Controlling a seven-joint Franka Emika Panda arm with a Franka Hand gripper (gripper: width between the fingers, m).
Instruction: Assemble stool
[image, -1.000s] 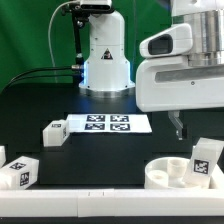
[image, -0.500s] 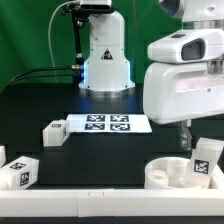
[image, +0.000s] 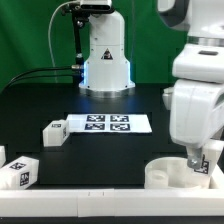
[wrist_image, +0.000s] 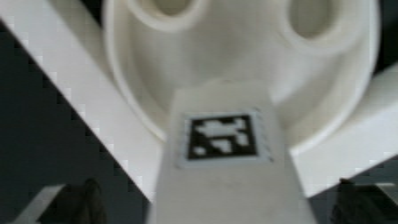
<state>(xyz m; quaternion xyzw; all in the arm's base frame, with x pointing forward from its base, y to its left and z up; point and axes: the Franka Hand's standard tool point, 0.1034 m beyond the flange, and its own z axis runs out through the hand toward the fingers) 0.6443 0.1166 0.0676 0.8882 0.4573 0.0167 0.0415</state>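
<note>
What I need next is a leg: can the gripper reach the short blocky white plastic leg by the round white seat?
Probably yes: the gripper hangs open right over that leg, with nothing seen between them.

No words or numbers are readable. Black-and-white square tags stand on the marker board (image: 107, 124), the front-edge leg (image: 18, 172), the leg beside the board (image: 54, 131) and the wrist-view leg (wrist_image: 222, 190). A dark triangular sign stands on the arm's base (image: 104, 70).

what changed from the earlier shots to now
The gripper came down. Its fingers now sit open on either side of the tagged white blocky plastic leg standing in the round white dish-like seat. Nothing is gripped yet. The seat, both loose white legs and the marker board stayed put.
</note>
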